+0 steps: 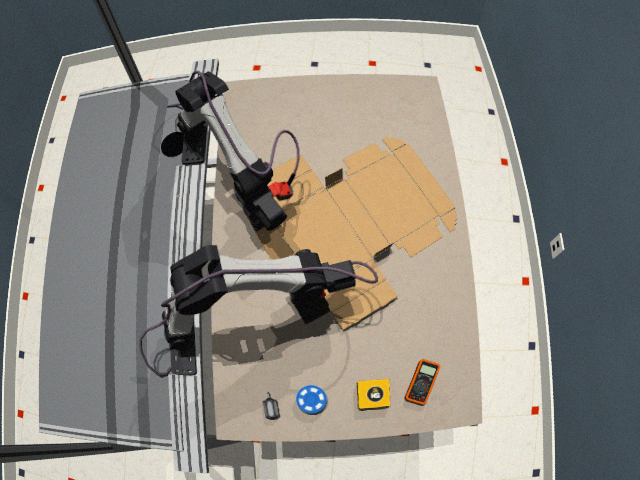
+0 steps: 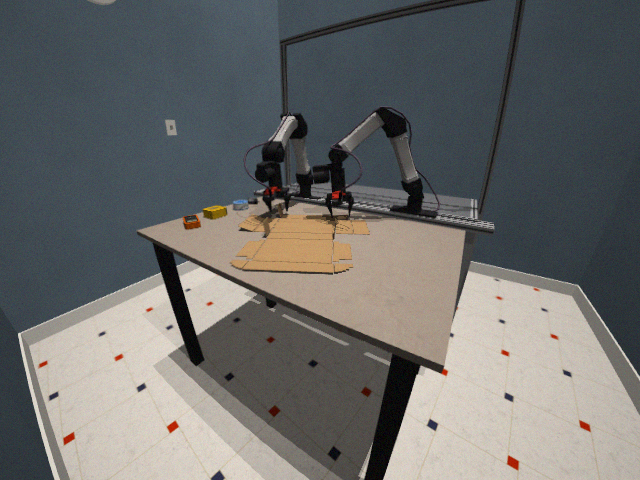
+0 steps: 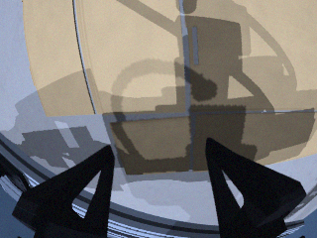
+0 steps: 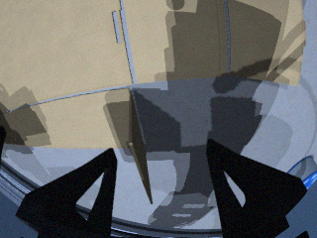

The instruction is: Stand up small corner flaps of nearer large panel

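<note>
1. Top view: the paper box [image 1: 400,188] [image 2: 297,250] [image 3: 136,45] [image 4: 59,50] spread unfolded from the centre to the right — two dark flaps stood up along its middle.
2. Right wrist view: a near-corner flap [image 4: 140,149] stood, slightly tilted, between the right gripper's [image 4: 161,145] [image 2: 278,211] spread fingers, unpinched.
3. Left wrist view: another corner flap [image 3: 151,146] lay flat at centre; the left gripper [image 3: 158,149] [image 2: 340,215] was spread, empty.
4. Top view, bottom right: an orange multimeter [image 1: 422,382] [image 2: 191,222] lay beside a yellow box [image 1: 373,394] [image 2: 215,212].
</note>
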Tool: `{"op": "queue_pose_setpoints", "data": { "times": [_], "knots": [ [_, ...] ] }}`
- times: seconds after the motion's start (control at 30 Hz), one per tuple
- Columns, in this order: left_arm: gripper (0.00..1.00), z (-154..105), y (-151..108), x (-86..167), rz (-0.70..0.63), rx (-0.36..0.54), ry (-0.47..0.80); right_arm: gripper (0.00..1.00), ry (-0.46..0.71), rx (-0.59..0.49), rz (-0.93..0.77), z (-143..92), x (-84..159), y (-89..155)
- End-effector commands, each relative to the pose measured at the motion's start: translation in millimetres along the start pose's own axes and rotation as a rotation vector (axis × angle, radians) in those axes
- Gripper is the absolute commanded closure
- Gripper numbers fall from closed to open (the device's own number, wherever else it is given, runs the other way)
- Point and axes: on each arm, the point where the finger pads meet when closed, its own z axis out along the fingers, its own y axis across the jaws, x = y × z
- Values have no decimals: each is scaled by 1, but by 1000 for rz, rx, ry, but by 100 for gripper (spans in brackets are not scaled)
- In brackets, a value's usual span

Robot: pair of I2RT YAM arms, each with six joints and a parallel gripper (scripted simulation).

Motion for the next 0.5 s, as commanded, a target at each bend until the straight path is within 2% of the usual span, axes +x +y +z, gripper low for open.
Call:
{"op": "queue_pose_setpoints", "data": {
  "times": [0.0, 0.03, 0.13, 0.2, 0.23, 0.47],
  "knots": [
    [24, 12, 12, 6, 11, -64, 3, 24, -73, 35, -1, 2, -21, -8],
    [24, 12, 12, 6, 11, -64, 3, 24, -53, 31, 0, 10, -16, -7],
    [24, 12, 12, 6, 11, -64, 3, 24, -53, 33, 1, 16, -16, -7],
    [24, 12, 12, 6, 11, -64, 3, 24, -90, 43, 2, 7, -28, -11],
    [24, 12, 12, 6, 11, -64, 3, 24, -140, 56, 0, -11, -32, -12],
    [24, 12, 12, 6, 11, -64, 3, 24, -105, 68, -1, 0, -21, -7]
  ]
}}
